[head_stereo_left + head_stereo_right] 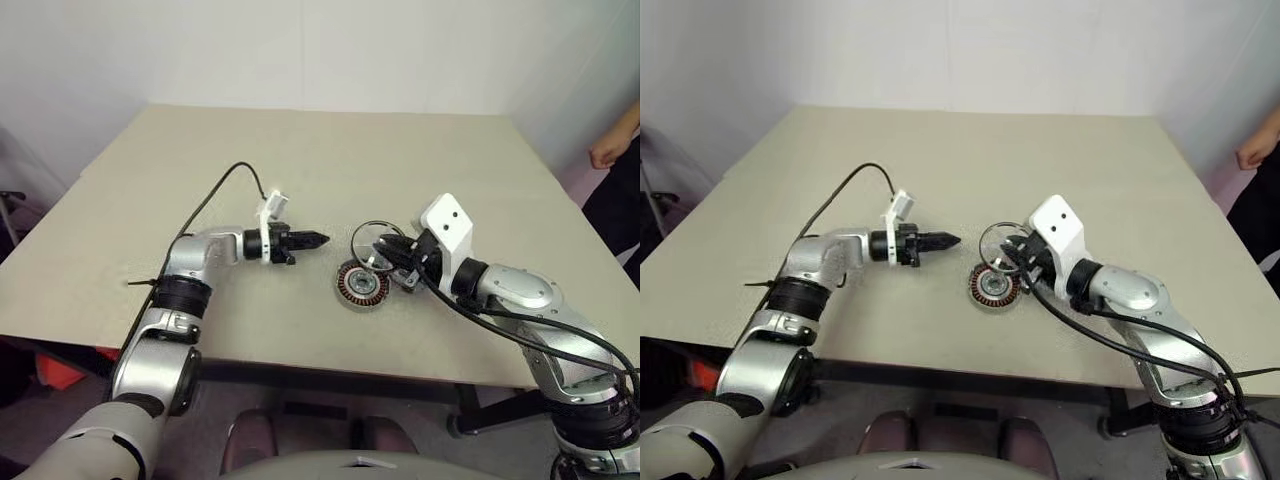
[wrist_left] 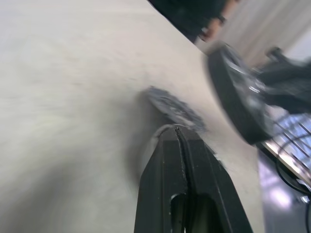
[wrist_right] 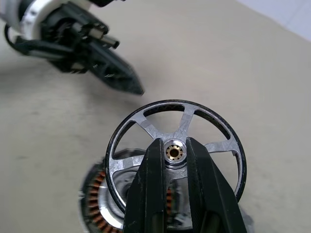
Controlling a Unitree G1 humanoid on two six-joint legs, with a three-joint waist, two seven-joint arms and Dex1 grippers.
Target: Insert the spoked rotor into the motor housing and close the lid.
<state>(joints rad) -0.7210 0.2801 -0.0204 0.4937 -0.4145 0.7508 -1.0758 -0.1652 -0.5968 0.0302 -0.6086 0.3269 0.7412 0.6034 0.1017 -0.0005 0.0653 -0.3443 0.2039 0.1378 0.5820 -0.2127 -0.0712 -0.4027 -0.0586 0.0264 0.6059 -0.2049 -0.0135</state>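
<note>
Black fingers of the right gripper pinch the hub of the spoked rotor, holding it upright at centre frame in the right wrist view, just above the motor housing, which lies flat on the beige table. Left of centre in the head views, the left gripper is fully closed and empty, pointing toward the rotor.

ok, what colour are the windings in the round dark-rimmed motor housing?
Copper-orange windings, ringing the motor housing; clearest in the right wrist view.
</note>
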